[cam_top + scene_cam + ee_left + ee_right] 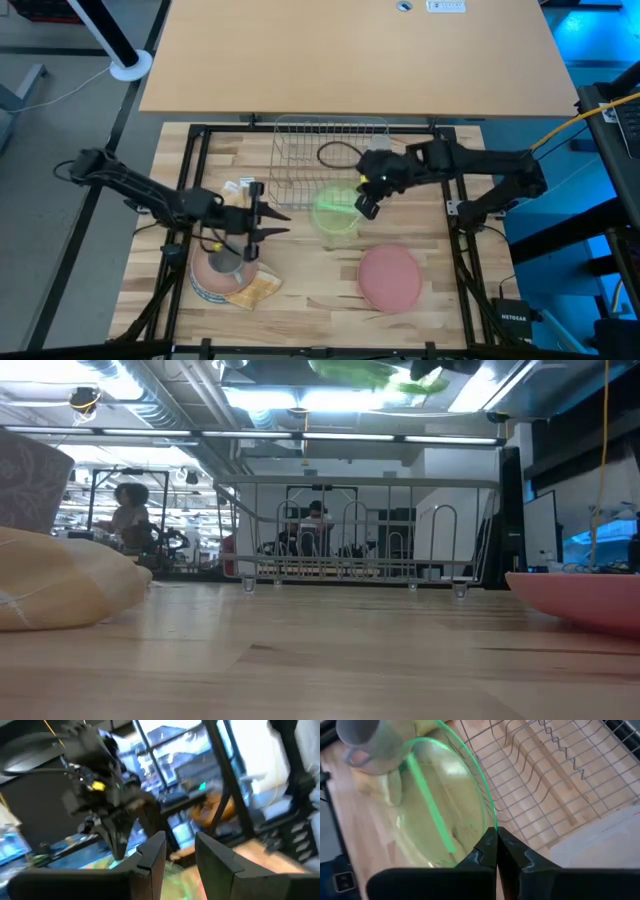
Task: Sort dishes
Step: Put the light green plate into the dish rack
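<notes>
**Right gripper lifts a see-through green plate by the rack**

Nearest the front edge of the table lies a round pink plate (389,277), flat on the wood. To its left sits a yellow-tan cloth (252,290) with another plate (208,282) and a small grey mug (226,264) on top of it.

The left gripper (277,223) hangs high above the table and points toward the middle of it. Its two fingers (150,855) are a little apart and hold nothing.

A bit farther back, the right gripper (366,196) has its fingers pinched together on the rim of a clear green plate (335,211). The green plate is up in the air, off the table, just in front of the rack.

Behind it stands the silver wire rack (325,152), with no dishes in it.
</notes>
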